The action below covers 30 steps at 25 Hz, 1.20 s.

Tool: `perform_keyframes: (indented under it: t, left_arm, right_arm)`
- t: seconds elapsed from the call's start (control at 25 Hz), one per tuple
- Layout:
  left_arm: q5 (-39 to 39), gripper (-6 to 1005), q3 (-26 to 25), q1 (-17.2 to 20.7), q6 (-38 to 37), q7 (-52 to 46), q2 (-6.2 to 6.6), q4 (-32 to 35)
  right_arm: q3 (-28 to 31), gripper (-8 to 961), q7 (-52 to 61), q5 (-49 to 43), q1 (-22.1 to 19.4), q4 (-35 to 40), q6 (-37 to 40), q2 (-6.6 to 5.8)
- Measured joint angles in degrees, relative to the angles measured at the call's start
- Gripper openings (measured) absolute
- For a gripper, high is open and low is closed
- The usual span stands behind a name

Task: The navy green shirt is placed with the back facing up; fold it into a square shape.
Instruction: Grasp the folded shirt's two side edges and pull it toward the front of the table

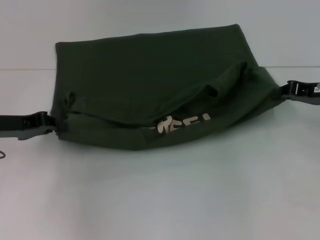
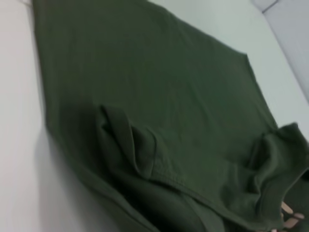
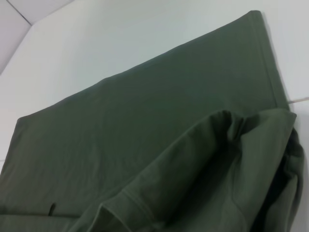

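Note:
The navy green shirt [image 1: 150, 75] lies across the middle of the white table [image 1: 160, 200]. Its near part is lifted and doubled over, sagging between the two grippers. A pale print [image 1: 182, 125] shows under the raised fold. My left gripper [image 1: 54, 123] grips the shirt's left end just above the table. My right gripper [image 1: 283, 92] grips the right end, slightly higher. The fingertips are buried in cloth. The left wrist view shows the shirt [image 2: 169, 96] with bunched folds. The right wrist view shows the shirt [image 3: 145, 125] with a raised fold close by.
The table's far edge [image 1: 30, 68] runs behind the shirt, with a pale wall beyond. A table corner shows in the right wrist view [image 3: 19, 19]. Bare table lies in front of the shirt.

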State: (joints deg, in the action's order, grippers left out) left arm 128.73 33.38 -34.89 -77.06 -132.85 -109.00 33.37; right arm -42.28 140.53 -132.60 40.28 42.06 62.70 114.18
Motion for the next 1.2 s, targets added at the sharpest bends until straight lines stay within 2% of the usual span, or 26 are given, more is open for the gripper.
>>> perform_keyframes:
  t: [0.6,0.88,1.04,1.2]
  left_arm:
    - [0.65,13,-0.02,2.33,1.58,-1.25,-0.1,1.74]
    - [0.65,13,0.25,2.41,1.59,-1.36,-0.27,1.8]
    - [0.66,14,0.43,2.72,-4.55,2.29,-0.21,2.94]
    - [0.74,14,0.4,5.26,-13.01,3.72,-0.37,6.61]
  right_arm:
    - [1.66,22,-0.06,2.55,-2.66,1.07,3.03,-0.31]
    - [1.08,22,-0.09,2.86,-2.43,1.09,3.86,-0.19]
    - [1.22,22,-0.09,2.83,-3.25,1.1,10.19,-0.12]
    - [2.01,21,0.22,2.92,-6.36,2.13,20.17,-0.42]
